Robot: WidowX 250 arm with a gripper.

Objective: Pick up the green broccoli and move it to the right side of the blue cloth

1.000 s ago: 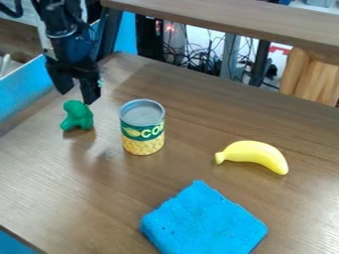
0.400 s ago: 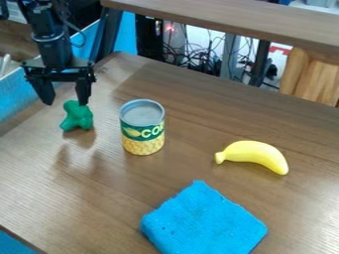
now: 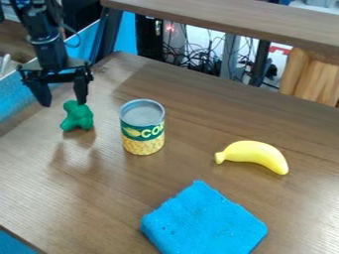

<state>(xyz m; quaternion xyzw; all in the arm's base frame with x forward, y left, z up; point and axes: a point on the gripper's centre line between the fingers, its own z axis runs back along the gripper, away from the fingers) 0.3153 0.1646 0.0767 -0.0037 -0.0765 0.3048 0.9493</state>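
Four things lie spread over the brown wooden desk [image 3: 39,173] I'm looking down at: a small green toy [image 3: 77,116], a corn can [image 3: 142,127], a yellow banana [image 3: 255,155] and a blue cloth [image 3: 204,221]. The black pincer [image 3: 63,104] hangs at the upper left, its two fingers spread wide, with nothing between them. One fingertip is right by the toy's top; whether they touch, I can't tell. The can stands upright just beside the toy, the banana lies well apart to the right, and the cloth lies nearest me.
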